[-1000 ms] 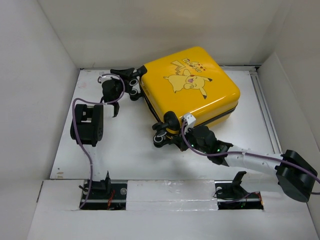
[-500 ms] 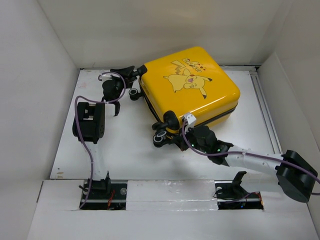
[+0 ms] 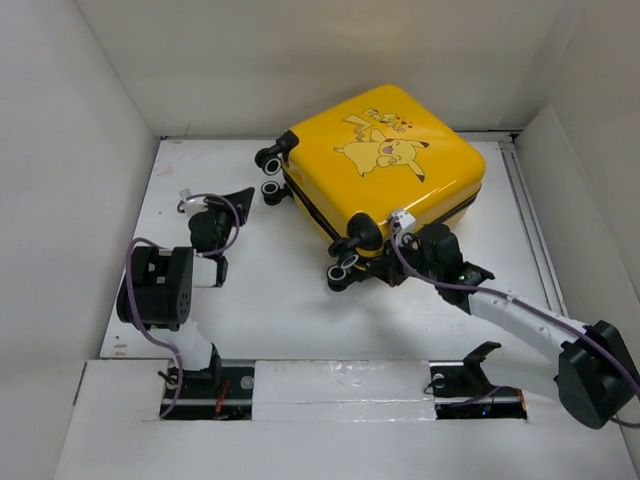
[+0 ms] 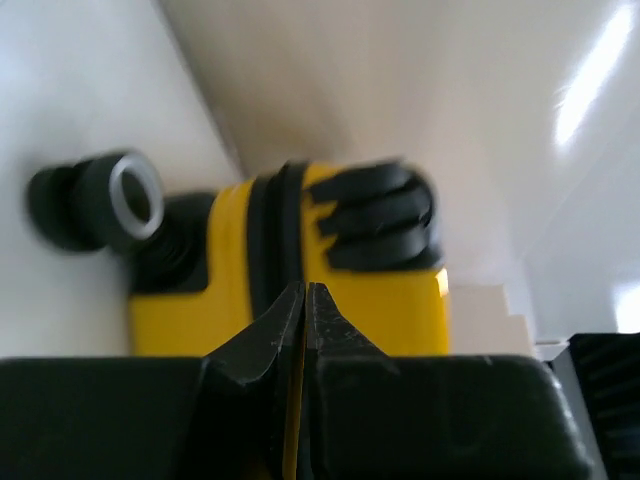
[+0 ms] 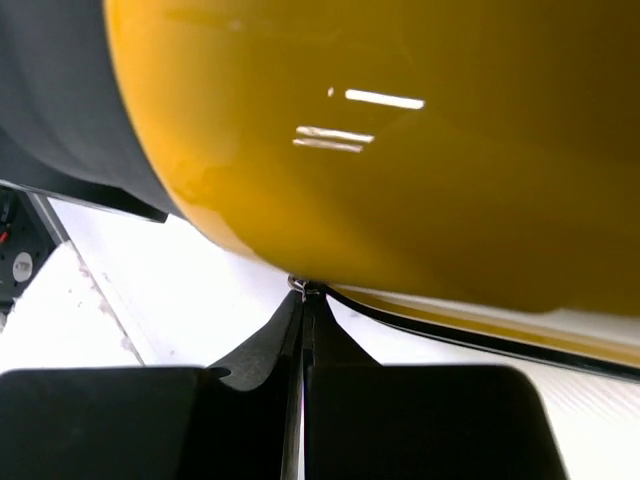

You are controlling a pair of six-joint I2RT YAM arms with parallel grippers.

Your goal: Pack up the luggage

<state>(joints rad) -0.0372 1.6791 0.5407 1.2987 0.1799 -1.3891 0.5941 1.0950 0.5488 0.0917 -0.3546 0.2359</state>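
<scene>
White table, white walls — the luggage lies flat at the far right, lid down. Right gripper is pinched shut at its near zip seam, maybe on the pull; left gripper is closed on nothing, well apart on the left. Looks mostly packed — zipping seems left.

Light is bright and even, with glare streaks on the luggage and a blurred left wrist view.
</scene>
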